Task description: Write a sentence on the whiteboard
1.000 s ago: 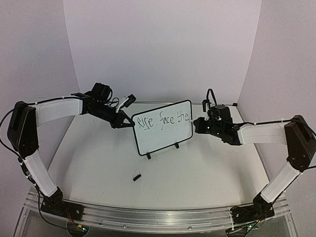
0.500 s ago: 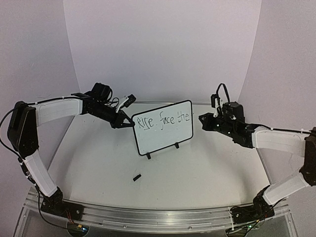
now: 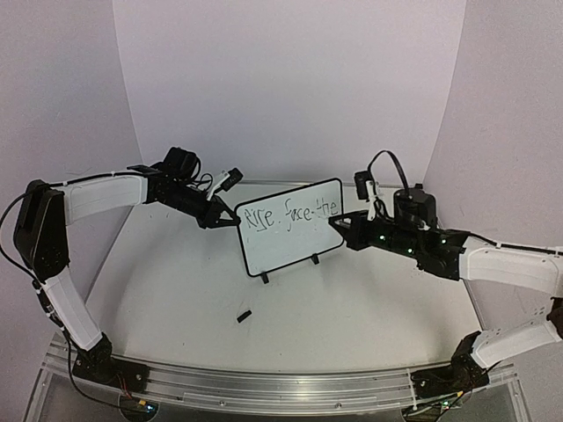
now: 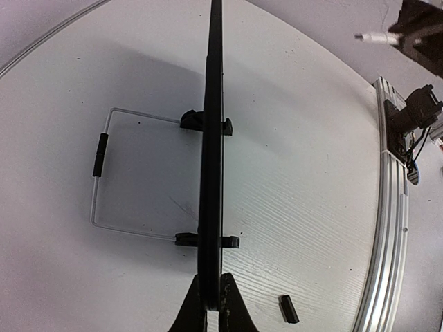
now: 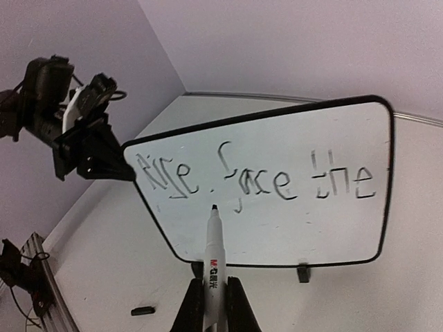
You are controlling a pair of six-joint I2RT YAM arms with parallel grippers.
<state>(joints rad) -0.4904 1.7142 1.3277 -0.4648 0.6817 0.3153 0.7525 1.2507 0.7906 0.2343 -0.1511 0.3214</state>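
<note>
The whiteboard [image 3: 290, 242] stands upright on two black feet at mid-table. The sentence [image 3: 290, 214] on it is one line reading "Rise. face the", also clear in the right wrist view [image 5: 256, 181]. My left gripper [image 3: 230, 221] is shut on the board's left edge; the left wrist view shows the board edge-on [image 4: 211, 173] between the jaws [image 4: 211, 304]. My right gripper [image 3: 339, 227] is shut on a white marker [image 5: 213, 263]. Its black tip points at the board [image 5: 291, 235] under the gap between "Rise." and "face". I cannot tell if it touches.
A small black marker cap [image 3: 244, 315] lies on the table in front of the board, also seen in the wrist views [image 4: 288, 308] [image 5: 142, 310]. A wire stand [image 4: 100, 173] sits behind the board. An aluminium rail [image 3: 281, 387] runs along the near edge.
My right arm pulled back to the right, then swung left and lower, so the marker now points at the board's front. The left arm and the board have not moved.
</note>
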